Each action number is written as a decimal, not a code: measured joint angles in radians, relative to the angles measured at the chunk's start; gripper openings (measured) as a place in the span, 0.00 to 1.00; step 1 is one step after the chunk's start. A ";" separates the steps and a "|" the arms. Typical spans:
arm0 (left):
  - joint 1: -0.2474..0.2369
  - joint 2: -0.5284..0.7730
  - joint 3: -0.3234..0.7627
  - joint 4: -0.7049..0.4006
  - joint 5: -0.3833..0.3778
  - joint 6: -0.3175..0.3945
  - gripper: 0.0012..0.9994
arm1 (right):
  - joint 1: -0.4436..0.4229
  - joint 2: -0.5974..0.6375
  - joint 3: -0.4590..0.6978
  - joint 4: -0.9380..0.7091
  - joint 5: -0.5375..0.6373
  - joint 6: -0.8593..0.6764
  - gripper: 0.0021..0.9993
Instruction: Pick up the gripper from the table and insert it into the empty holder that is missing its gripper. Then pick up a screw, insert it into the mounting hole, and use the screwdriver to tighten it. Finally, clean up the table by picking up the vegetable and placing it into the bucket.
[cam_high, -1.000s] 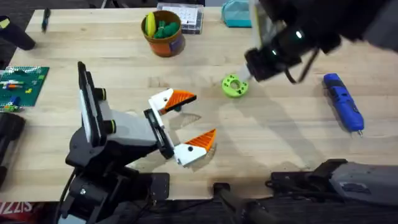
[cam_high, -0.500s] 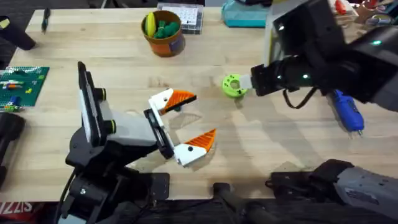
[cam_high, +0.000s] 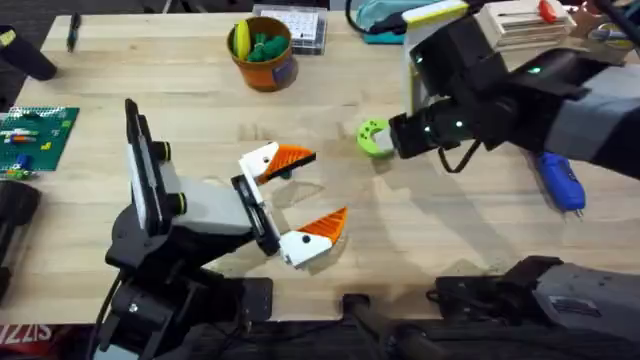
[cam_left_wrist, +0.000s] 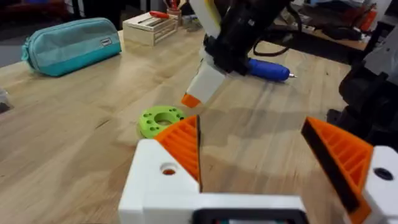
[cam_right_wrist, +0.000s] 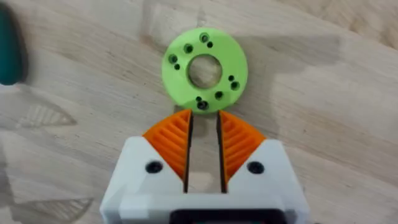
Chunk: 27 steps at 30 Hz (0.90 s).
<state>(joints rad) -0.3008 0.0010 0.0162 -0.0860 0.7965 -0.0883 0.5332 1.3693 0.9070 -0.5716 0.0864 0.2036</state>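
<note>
The landmark here is the flat lime-green plastic ring with a round central hole and small screw holes, lying on the light wooden butcher-block table. The right gripper hangs directly over the ring's near edge, its white fingers with orange ribbed pads drawn close together with only a narrow slot between them, holding nothing; the tips sit just at the ring's rim (whether they touch it, I cannot tell). The right arm's dark body covers the table just beyond the ring on the side of the bright blue pen-shaped screwdriver, which lies flat on the wood, well apart from the ring.

On the other side of the ring, the left gripper rests low over the table with its orange-padded fingers spread wide apart and empty.

Farther from the ring, toward the back of the table, stands the small round orange bucket, upright, holding a yellow piece and green pieces. Just behind it sits a clear compartmented box. A teal zippered pouch lies at the table's back edge beyond the ring.
</note>
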 joint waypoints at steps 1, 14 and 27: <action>0.000 0.000 0.000 0.000 0.000 0.000 0.99 | 0.003 0.010 0.000 0.001 0.001 -0.005 0.27; 0.000 0.000 0.000 0.000 0.000 0.000 0.99 | 0.069 0.077 0.000 -0.008 0.075 -0.022 0.27; 0.000 0.000 0.000 0.000 0.000 0.000 0.99 | 0.158 -0.084 -0.036 -0.126 0.084 0.065 0.27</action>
<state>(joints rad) -0.3008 0.0010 0.0162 -0.0860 0.7967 -0.0883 0.6914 1.2854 0.8706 -0.6979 0.1700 0.2686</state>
